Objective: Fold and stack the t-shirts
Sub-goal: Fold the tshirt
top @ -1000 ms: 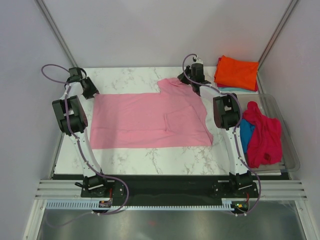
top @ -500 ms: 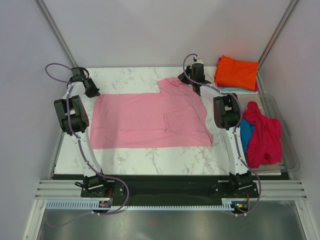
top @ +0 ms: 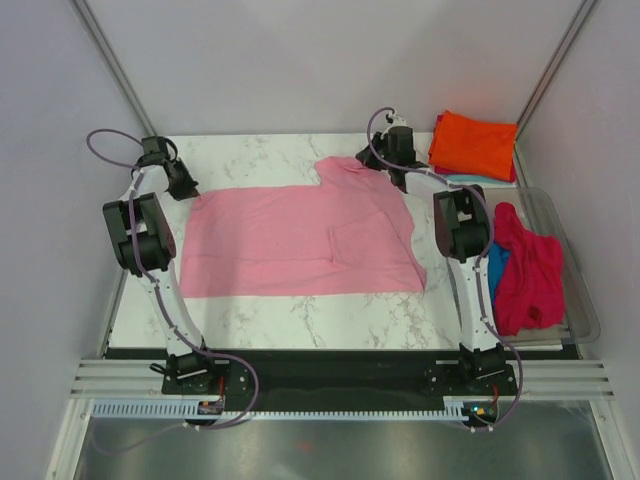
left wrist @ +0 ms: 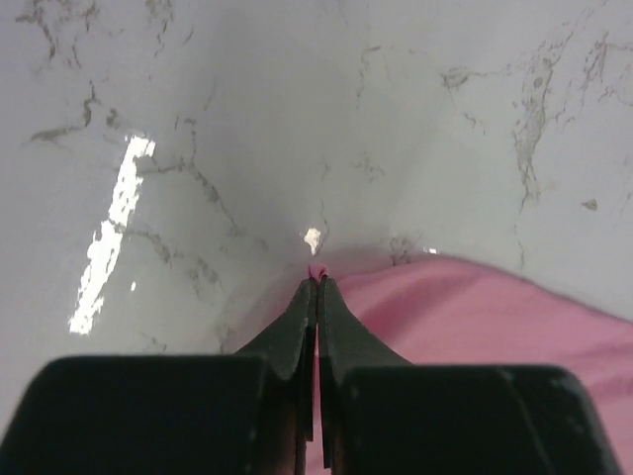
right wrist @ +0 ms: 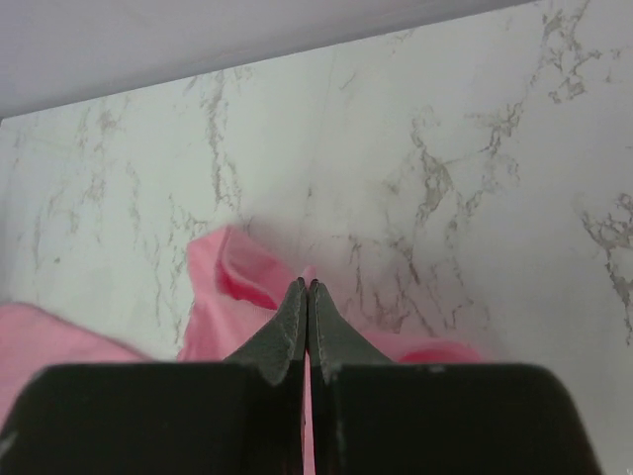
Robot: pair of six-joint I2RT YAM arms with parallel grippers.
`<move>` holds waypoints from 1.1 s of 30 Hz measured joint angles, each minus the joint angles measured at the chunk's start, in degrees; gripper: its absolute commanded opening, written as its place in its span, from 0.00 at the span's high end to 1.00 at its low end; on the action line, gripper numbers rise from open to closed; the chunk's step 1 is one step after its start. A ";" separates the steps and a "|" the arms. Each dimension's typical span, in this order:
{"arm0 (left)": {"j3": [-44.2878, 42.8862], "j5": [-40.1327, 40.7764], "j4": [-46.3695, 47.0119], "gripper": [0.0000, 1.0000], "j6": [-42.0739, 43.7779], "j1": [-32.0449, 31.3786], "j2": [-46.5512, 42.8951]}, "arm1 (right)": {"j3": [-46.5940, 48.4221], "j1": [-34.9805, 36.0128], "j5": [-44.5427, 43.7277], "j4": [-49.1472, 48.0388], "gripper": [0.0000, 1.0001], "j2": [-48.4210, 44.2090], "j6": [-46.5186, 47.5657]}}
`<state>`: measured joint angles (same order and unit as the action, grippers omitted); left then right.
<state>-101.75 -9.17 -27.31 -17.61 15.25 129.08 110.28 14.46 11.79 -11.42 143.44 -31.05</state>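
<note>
Left hand (left wrist: 316,279) and right hand (right wrist: 307,286) clamp one pink t-shirt (top: 290,240) near several other t-shirts (top: 475,143).

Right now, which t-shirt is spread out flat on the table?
The light pink t-shirt in the middle. The orange t-shirt is folded at the far right corner, and the crimson-pink t-shirt lies crumpled in the clear bin.

Spread tee (top: 300,240) centre of table (top: 280,310); folded stack (top: 475,145) far right; crumpled tees (top: 527,275) in tray (top: 588,318), right.
</note>
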 measured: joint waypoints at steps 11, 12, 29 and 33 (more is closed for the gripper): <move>11.82 -0.48 -0.02 0.98 -1.18 0.00 -16.96 | -20.72 0.33 7.87 -7.91 1.00 -21.42 5.18; 12.72 -0.50 0.09 0.98 -1.18 0.00 -18.01 | -22.88 0.39 8.09 -8.66 1.00 -23.12 5.35; 29.88 1.42 2.45 0.98 -1.11 0.50 -31.08 | -57.81 1.46 6.38 -8.63 1.00 -57.02 5.51; 30.53 3.54 3.19 0.98 -0.76 0.85 -32.24 | -62.71 1.57 5.68 -7.78 1.00 -63.19 5.60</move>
<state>-71.22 -5.63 -24.12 -18.37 16.10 96.84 47.57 16.03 17.47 -19.20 80.25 -25.45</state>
